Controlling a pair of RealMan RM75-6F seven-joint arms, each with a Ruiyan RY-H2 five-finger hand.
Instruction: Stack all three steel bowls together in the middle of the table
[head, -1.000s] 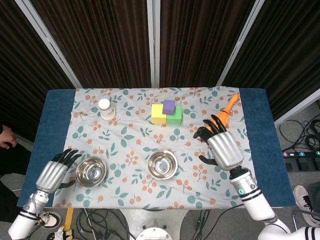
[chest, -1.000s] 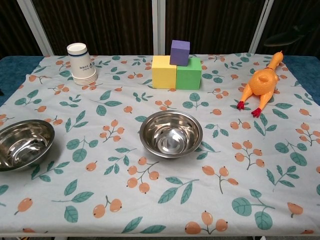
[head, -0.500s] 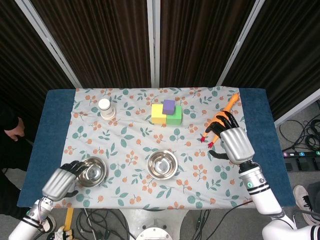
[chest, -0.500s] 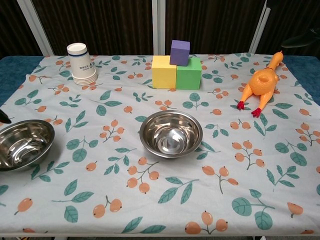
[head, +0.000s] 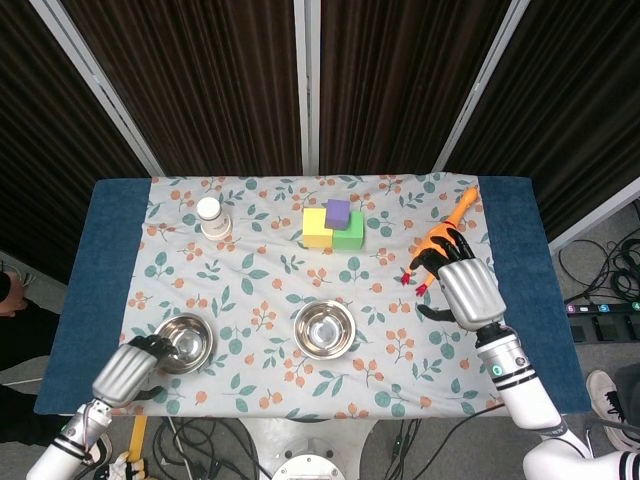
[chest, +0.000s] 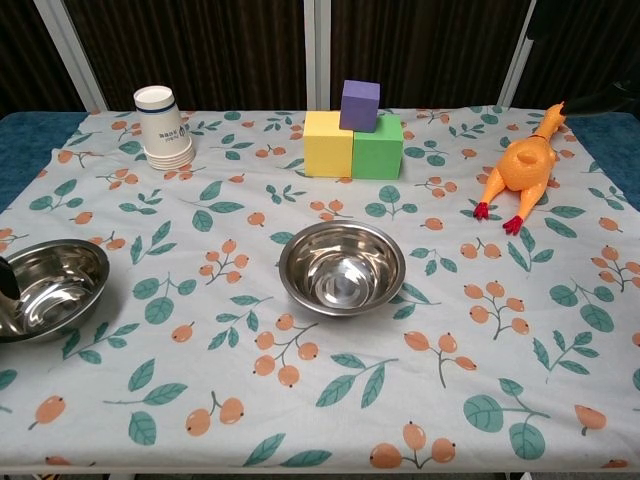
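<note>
Left hand (head: 128, 368) reaches over the left steel bowl's (head: 183, 342) left rim.

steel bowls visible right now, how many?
2. One steel bowl sits mid-table; the other steel bowl is at the front-left, with the left hand at its rim. A third may be nested or hidden; neither view shows one.

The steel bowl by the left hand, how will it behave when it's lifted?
The steel bowl looks thin and polished, so probably light, rigid and slippery. The left hand reaches over only its left rim, so it may tip.
</note>
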